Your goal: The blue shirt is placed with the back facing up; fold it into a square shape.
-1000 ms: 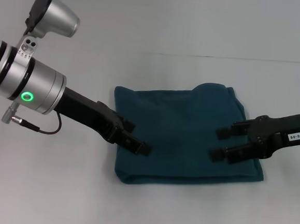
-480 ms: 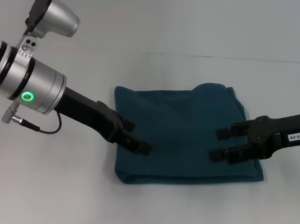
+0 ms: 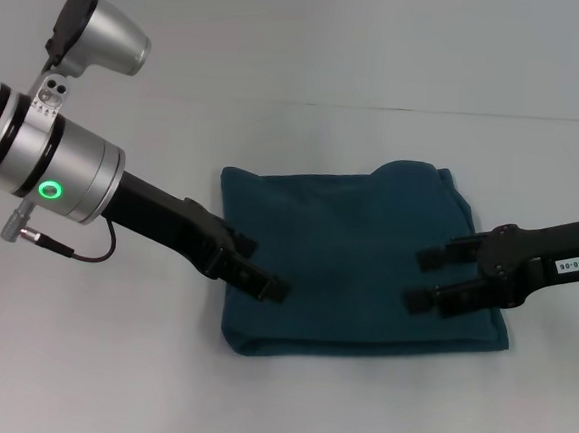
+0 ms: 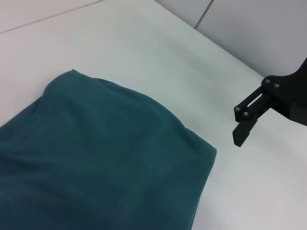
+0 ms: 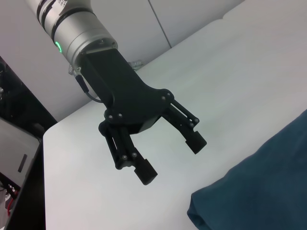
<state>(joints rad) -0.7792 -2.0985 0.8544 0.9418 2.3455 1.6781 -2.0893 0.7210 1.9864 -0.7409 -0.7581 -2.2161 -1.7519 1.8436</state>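
Left gripper [image 3: 256, 265] hangs at the shirt's 9 o'clock edge, jaws apart, nothing between them – the right wrist view shows both fingers spread over bare table, cloth just beside them

Blue shirt [image 3: 356, 257] lies centre of the white table [image 3: 107, 363], already folded to a near-square pad; long axis slightly wider than deep, running 9 to 3 o'clock. Rounded fold along the 6 o'clock edge, a small bulge of cloth at roughly 1 o'clock where the layers don't quite line up

Right gripper [image 3: 429, 279] sits over the shirt's 3 o'clock side, fingers parted and empty, tips pointing toward 9 o'clock. Cannot tell from any view whether the pads touch the cloth

Key relation: the shirt lies between the two grippers, each facing inward across it – right one further over the cloth, left one only at the edge. Judged near done; any remaining move is likely a tidy of the 1 o'clock corner, nearer the right arm

Count: one shirt, two grippers, one table
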